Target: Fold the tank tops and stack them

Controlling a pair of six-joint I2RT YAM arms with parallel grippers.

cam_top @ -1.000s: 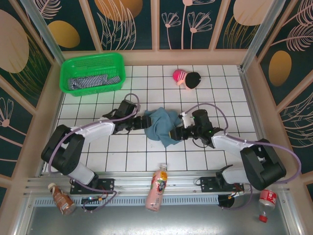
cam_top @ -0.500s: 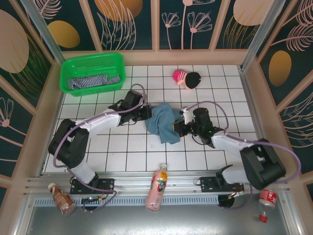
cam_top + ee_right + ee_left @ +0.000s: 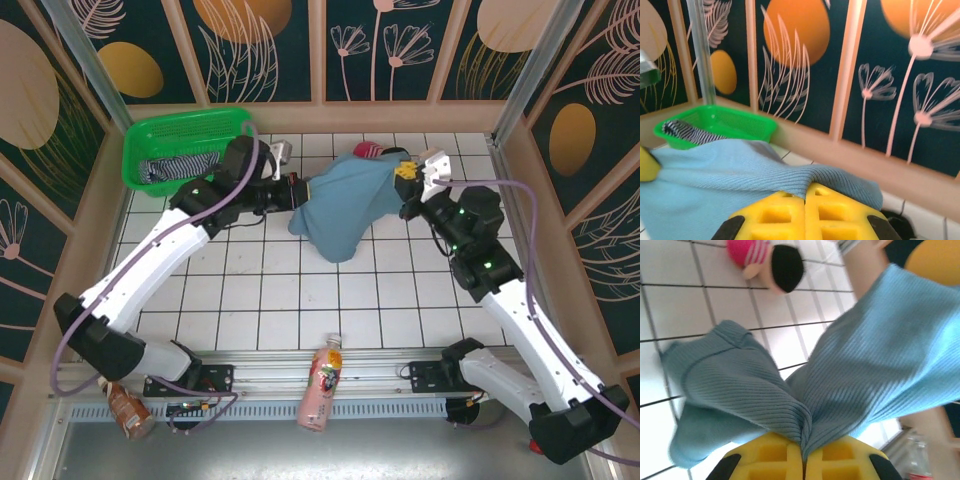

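**A:** Where is the blue-grey tank top [image 3: 345,205]?

**B:** It hangs spread between the two grippers, over the far part of the table [image 3: 300,290]. Its lower part sags toward the near side. I cannot tell if it touches the tiles.

**A:** How is the left gripper [image 3: 292,192]?

**B:** It is closed tight on the left edge of this top. In the left wrist view the ribbed cloth comes out in a bunch from between the yellow fingers [image 3: 775,455].

**A:** And the right gripper [image 3: 408,175]?

**B:** It is the same, clamped on the right edge, and the cloth runs away from it to the left.

**A:** The other one?

**B:** The striped tank top [image 3: 180,168] lies crumpled inside the green basket [image 3: 185,118] at the far left corner, well apart from both grippers.

**A:** Anything else nearby?

**B:** A pink-and-black toy [image 3: 368,150] lies on the table just behind the blue cloth, partly covered by it.
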